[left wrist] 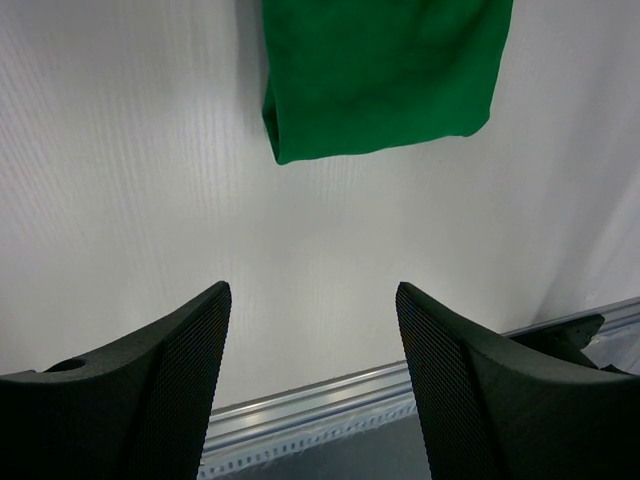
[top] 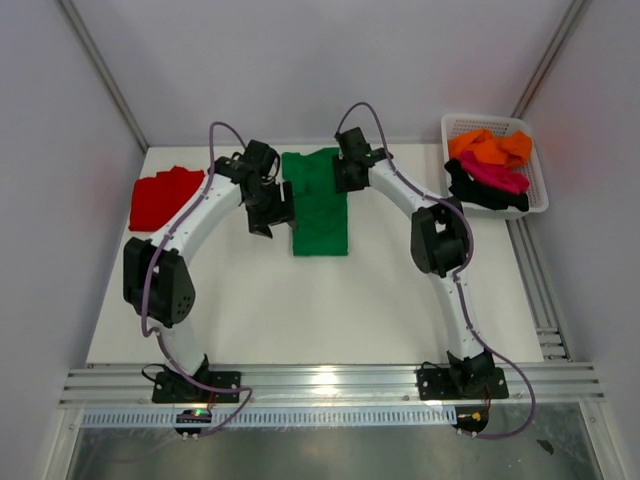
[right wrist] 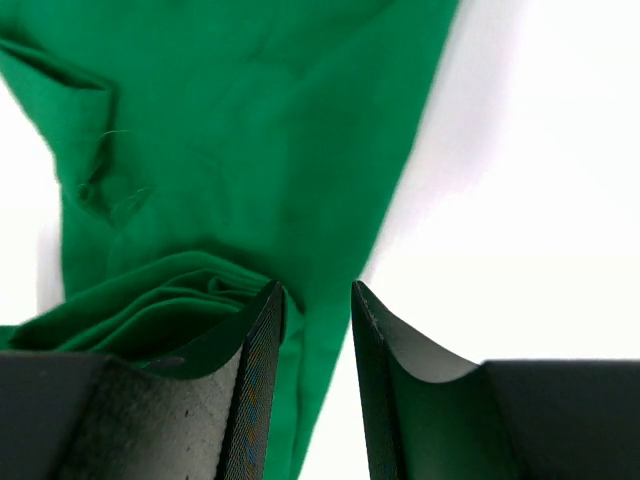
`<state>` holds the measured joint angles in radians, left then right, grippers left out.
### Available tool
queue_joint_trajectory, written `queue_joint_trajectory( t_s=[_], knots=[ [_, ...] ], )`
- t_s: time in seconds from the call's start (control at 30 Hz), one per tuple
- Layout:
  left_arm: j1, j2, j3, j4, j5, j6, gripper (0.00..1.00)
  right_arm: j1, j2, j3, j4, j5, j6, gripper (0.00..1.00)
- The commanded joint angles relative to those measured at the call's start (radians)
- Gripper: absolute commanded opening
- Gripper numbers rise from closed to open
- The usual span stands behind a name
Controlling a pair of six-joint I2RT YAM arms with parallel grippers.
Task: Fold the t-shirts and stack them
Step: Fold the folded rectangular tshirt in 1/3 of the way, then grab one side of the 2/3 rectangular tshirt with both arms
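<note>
Green t-shirt is bunched at the narrowly parted right gripper; a pinch cannot be told. Left gripper is spread, so the fold could be skewed.

Bright green cloth t-shirt was laid far-centre on white table; red cloth t-shirt was laid to its left. Orange t-shirt, magenta t-shirt and black t-shirt were piled in white plastic mesh basket, far right.

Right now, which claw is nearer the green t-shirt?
Right. The right claw is directly over the green t-shirt at its edge, fingers nearly closed beside bunched cloth. The left claw is open over bare table, with the shirt lying apart beyond its fingertips.
</note>
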<state>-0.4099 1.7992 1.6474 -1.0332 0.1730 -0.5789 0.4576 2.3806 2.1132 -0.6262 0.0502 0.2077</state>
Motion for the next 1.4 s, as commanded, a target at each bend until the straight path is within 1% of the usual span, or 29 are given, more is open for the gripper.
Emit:
queue_joint_trajectory(
  t_s=[0.0,0.27,0.4,0.53,0.67,0.73,0.93,0.97,1.03,1.07,1.1,1.13,1.2,1.23,1.33,1.37],
  knots=[
    [0.006,-0.040,-0.009,0.059,0.046,-0.025,0.69,-0.014,-0.034,0.021,-0.010,0.033,-0.022,0.38],
    [0.006,-0.037,-0.009,0.064,0.046,-0.026,0.69,-0.017,-0.106,-0.065,-0.018,0.068,-0.025,0.38],
    [0.005,-0.032,0.005,0.052,0.033,-0.018,0.69,-0.017,-0.205,-0.143,-0.013,0.062,-0.013,0.38],
    [0.006,-0.018,0.052,0.025,0.017,-0.004,0.69,-0.016,-0.326,-0.211,-0.032,0.039,-0.004,0.38],
    [0.006,0.002,0.089,0.013,0.029,0.001,0.69,-0.005,-0.434,-0.315,-0.012,0.092,-0.016,0.38],
    [0.006,0.011,0.098,0.015,0.036,-0.004,0.69,-0.005,-0.469,-0.340,-0.001,0.096,-0.021,0.38],
    [0.006,0.017,0.104,0.016,0.034,-0.007,0.69,-0.005,-0.534,-0.384,-0.006,0.051,0.005,0.38],
    [0.005,0.014,0.107,0.013,0.030,-0.006,0.69,-0.005,-0.535,-0.407,0.002,0.019,0.018,0.38],
    [0.006,0.012,0.129,0.002,-0.004,-0.002,0.69,-0.005,-0.538,-0.439,0.049,-0.033,0.048,0.38],
    [0.006,0.012,0.138,-0.011,-0.021,0.002,0.69,0.000,-0.538,-0.476,0.098,-0.108,0.061,0.38],
    [0.006,0.011,0.156,-0.019,-0.039,0.004,0.69,0.004,-0.540,-0.492,0.124,-0.133,0.071,0.38],
    [0.005,0.009,0.167,-0.028,-0.096,0.005,0.69,0.007,-0.541,-0.508,0.152,-0.157,0.079,0.38],
    [0.006,-0.007,0.183,-0.042,-0.156,0.007,0.69,0.018,-0.535,-0.536,0.209,-0.205,0.107,0.38],
    [0.005,-0.015,0.189,-0.045,-0.243,0.007,0.69,0.021,-0.520,-0.536,0.217,-0.216,0.114,0.38],
    [0.006,-0.046,0.212,-0.070,-0.372,-0.012,0.69,0.032,-0.492,-0.519,0.230,-0.253,0.143,0.38],
    [0.006,-0.053,0.216,-0.077,-0.453,-0.021,0.69,0.033,-0.476,-0.516,0.240,-0.263,0.157,0.38]
  ],
)
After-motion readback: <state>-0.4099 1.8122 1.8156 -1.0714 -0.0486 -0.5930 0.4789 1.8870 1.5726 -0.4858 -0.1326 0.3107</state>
